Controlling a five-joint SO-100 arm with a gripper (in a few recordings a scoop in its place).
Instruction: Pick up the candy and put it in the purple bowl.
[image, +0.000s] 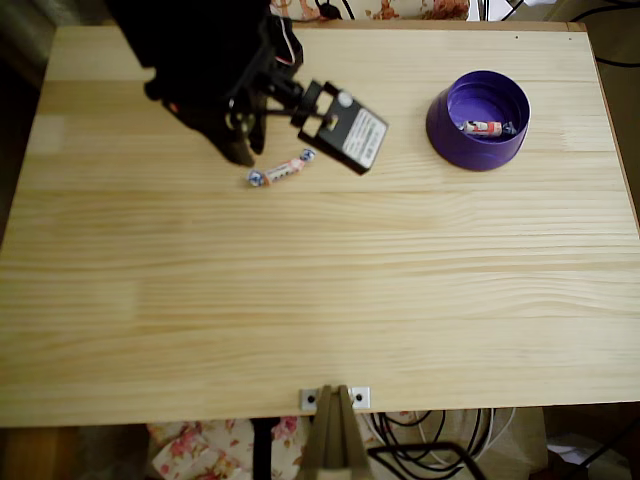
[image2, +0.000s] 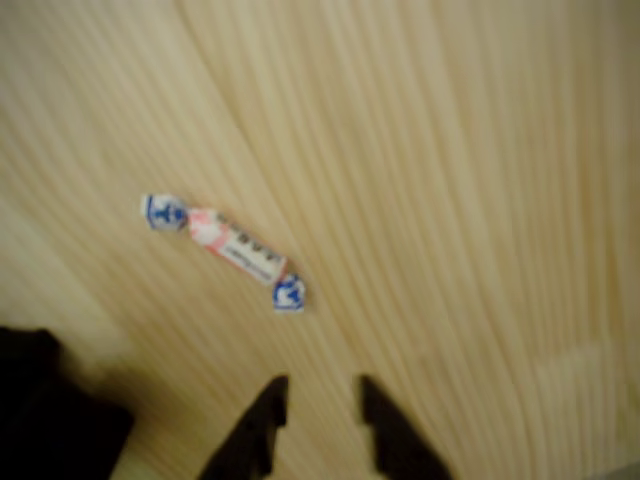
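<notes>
Two views cover the scene. In the wrist view the gripper (image2: 318, 400) shows two dark fingertips with a narrow gap between them, holding nothing. The candy (image2: 222, 251) lies on the wooden table (image2: 480, 200) just ahead of the tips and a little to their left, untouched, with its blue-and-white twisted ends and pale pink middle legible despite some blur.

The overhead view shows what the wrist view leaves out: the purple bowl (image: 478, 121) stands well apart from the gripper, to the right in that picture, with a shorter candy (image: 484, 127) with a red-and-white middle inside it. There the candy (image: 281, 170) lies just beside the black arm (image: 215, 75). The fingertips show there, and the arm's upper part is cut off by the picture's top edge.
</notes>
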